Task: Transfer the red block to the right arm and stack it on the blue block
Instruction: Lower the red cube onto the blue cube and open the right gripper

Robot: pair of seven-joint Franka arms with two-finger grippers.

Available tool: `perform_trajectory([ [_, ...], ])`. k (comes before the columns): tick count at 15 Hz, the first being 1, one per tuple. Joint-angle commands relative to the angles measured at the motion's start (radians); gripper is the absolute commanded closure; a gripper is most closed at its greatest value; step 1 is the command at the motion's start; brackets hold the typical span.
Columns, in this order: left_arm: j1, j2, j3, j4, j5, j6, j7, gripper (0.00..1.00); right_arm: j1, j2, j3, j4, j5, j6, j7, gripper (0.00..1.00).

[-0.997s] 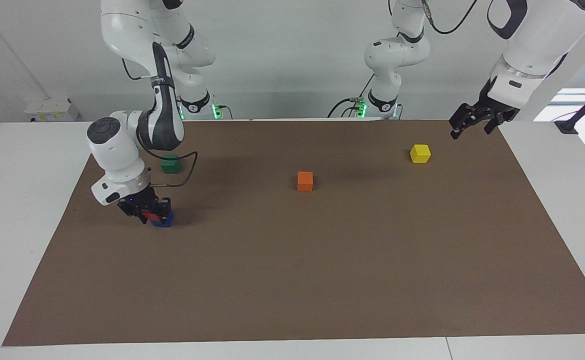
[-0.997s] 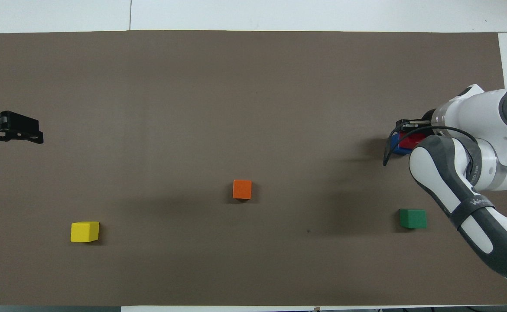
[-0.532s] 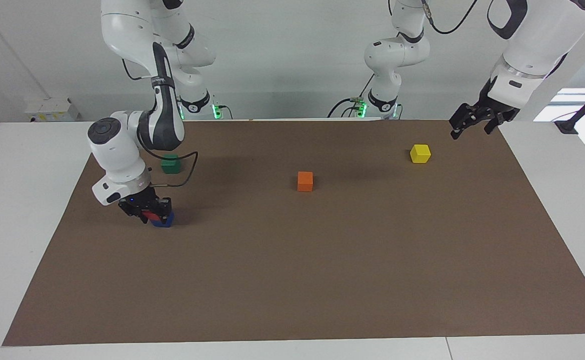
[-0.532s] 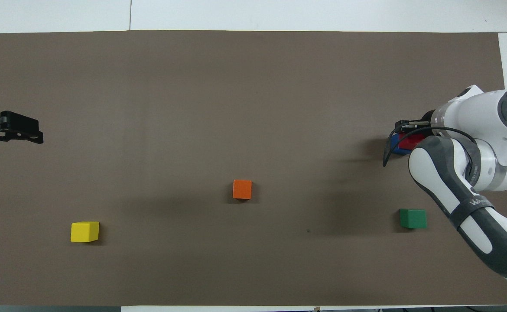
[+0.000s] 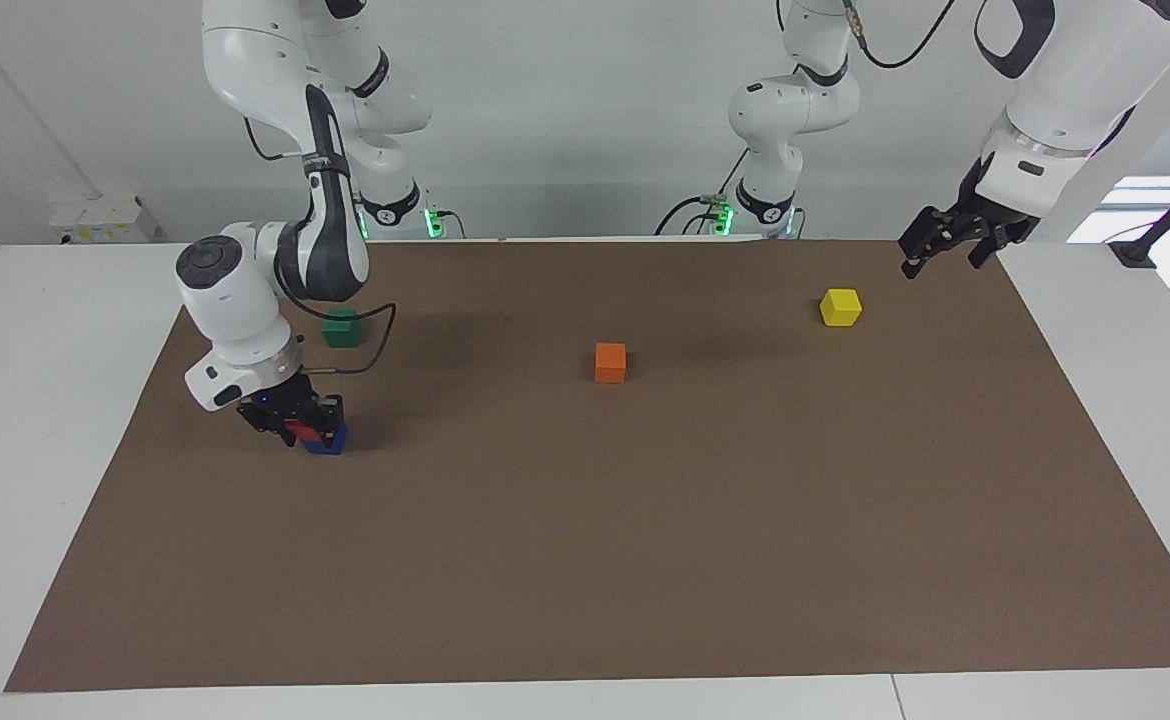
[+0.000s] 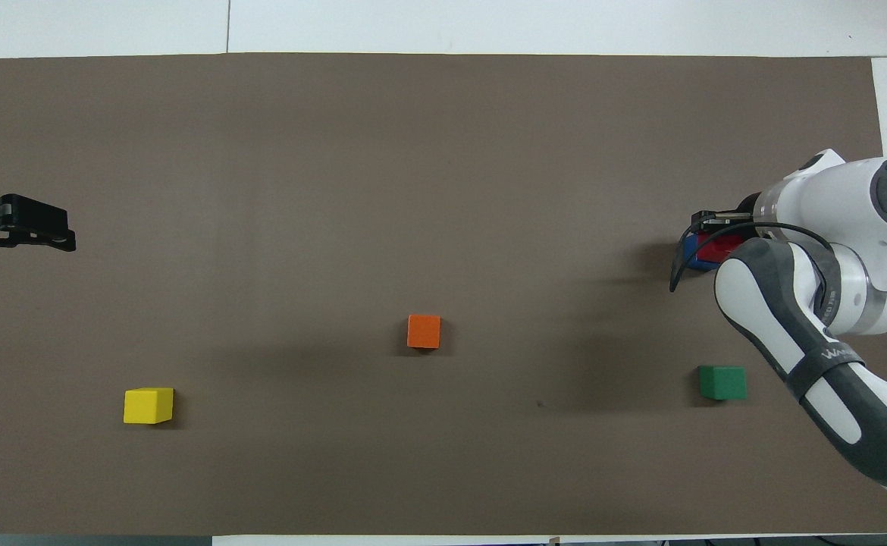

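You've got green cube near; right gripper clamps red block on blue block; left gripper waits, fully open.

We have the right gripper down on the red block, which sits on the blue block. Our left gripper hangs over the mat's left edge.

The table is seen from high across it in the facing view, toward the robots' bases. It is seen steeply downward from above the robots' end in the overhead view. The brown mat is shared, half a turn apart.
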Motion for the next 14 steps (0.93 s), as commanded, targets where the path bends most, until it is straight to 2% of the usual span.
perform_trajectory([
  [1,-0.003,-0.020,0.008,-0.019,0.013,-0.003,0.009,0.00,-0.008,-0.013,0.006,-0.019,-0.016,0.011,-0.001,0.44],
  [2,-0.003,-0.020,0.008,-0.019,0.013,-0.003,0.009,0.00,-0.008,-0.013,0.006,-0.020,-0.014,0.009,0.000,0.24],
  [3,-0.003,-0.020,0.008,-0.019,0.013,-0.003,0.009,0.00,-0.008,-0.013,0.006,-0.018,-0.014,0.009,0.001,0.12],
  [4,-0.003,-0.020,0.006,-0.019,0.013,-0.003,0.009,0.00,-0.008,-0.013,0.006,-0.018,-0.014,0.009,0.001,0.05],
  [5,-0.003,-0.020,0.008,-0.019,0.013,-0.003,0.009,0.00,-0.007,-0.013,0.006,-0.018,-0.014,0.009,0.001,0.02],
  [10,-0.003,-0.020,0.006,-0.019,0.013,-0.003,0.009,0.00,-0.005,-0.013,0.007,-0.009,-0.004,-0.015,0.003,0.01],
  [14,-0.014,-0.020,0.006,-0.017,0.013,0.000,0.015,0.00,-0.002,-0.018,0.012,0.078,0.002,-0.130,0.001,0.00],
])
